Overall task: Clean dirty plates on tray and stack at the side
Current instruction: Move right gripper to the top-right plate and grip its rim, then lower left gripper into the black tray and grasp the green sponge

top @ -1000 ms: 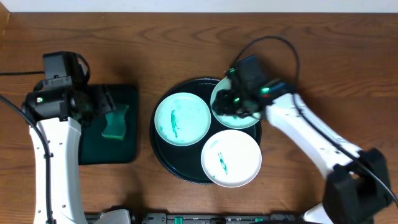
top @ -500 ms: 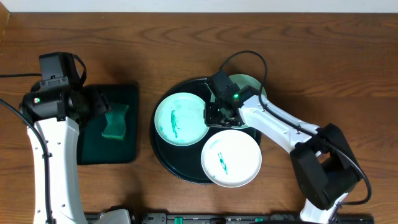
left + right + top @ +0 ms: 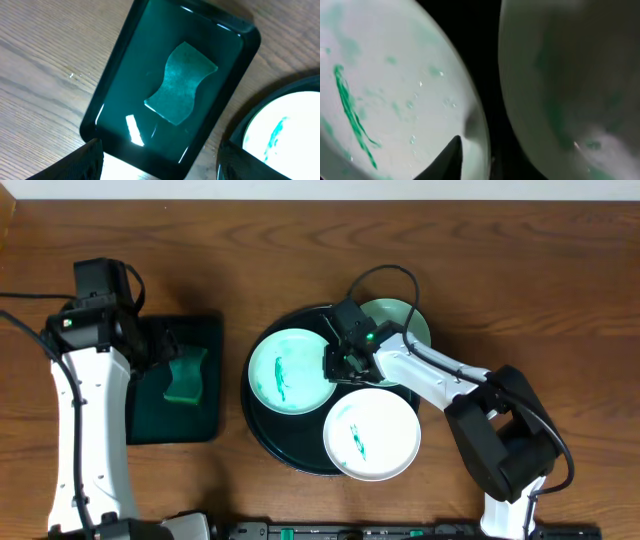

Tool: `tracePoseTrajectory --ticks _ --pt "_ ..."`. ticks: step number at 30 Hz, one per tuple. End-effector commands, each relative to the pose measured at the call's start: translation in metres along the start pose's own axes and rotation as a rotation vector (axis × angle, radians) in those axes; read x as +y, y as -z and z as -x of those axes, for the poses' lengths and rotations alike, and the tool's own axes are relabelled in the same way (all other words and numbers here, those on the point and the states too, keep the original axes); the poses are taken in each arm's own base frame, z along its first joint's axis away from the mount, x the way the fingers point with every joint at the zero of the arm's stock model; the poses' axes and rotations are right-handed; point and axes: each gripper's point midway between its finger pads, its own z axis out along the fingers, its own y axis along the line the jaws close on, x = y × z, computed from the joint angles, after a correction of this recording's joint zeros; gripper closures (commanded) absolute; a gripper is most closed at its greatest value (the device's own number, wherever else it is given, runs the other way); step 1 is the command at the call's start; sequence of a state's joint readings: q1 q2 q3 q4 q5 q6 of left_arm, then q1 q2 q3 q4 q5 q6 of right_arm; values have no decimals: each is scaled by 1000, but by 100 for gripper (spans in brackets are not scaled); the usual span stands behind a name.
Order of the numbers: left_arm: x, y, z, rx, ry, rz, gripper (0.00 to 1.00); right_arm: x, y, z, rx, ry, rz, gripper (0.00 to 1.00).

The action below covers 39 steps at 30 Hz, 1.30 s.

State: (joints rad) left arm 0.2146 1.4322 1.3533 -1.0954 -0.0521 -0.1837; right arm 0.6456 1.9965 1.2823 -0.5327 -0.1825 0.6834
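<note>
Round tray (image 3: 268,442) on desk (image 3: 500,260) bearing three plates (image 3: 292,370); right gripper (image 3: 343,363) low between two, jaws' state unreadable; left gripper (image 3: 160,167) above sponge (image 3: 181,82), jaws spread wide.

Plates (image 3: 293,371) crowd tray (image 3: 283,440); narrow dark gap between them; right hand (image 3: 338,370) there.

The wood-grain table (image 3: 40,65) looks matt, the dark green tray (image 3: 145,45) glossy (bright glints), the sponge (image 3: 182,82) rough, the plates (image 3: 292,370) smooth.

The left arm (image 3: 85,440) runs up the left side, its left hand (image 3: 165,345) turned rightward with fingers spread wide, while the bent right arm (image 3: 440,375) sets the right hand (image 3: 342,360) mid-surface, its grip unreadable.
</note>
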Motion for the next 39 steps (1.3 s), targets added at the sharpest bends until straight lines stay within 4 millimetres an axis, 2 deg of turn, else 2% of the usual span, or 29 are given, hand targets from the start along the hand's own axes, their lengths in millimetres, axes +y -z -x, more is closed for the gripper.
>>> tracePoseTrajectory --ticks 1,5,13,15,17,21,29,35,39 --pt "3 -9 0 30 10 22 26 6 -5 4 -22 31 -11 82" --pt "2 -22 -5 87 -6 36 26 4 -9 2 -16 39 -16 99" --pt "-1 -62 -17 233 -75 52 28 8 -12 4 -18 107 2 99" --pt "-3 -71 -20 267 -111 45 35 13 -12 3 -10 150 29 99" --pt "-3 -82 -24 305 -135 51 36 17 -11 2 -5 212 47 99" --pt "-4 -89 -24 319 -151 51 36 25 -9 4 -13 285 80 99" --pt "-7 -101 -23 332 -214 34 39 26 -9 6 -20 312 84 99" --pt "-31 -124 -25 359 -253 -93 43 26 -9 6 -22 312 85 99" --pt "-34 -137 -24 364 -251 -103 47 25 -9 7 -22 309 84 99"
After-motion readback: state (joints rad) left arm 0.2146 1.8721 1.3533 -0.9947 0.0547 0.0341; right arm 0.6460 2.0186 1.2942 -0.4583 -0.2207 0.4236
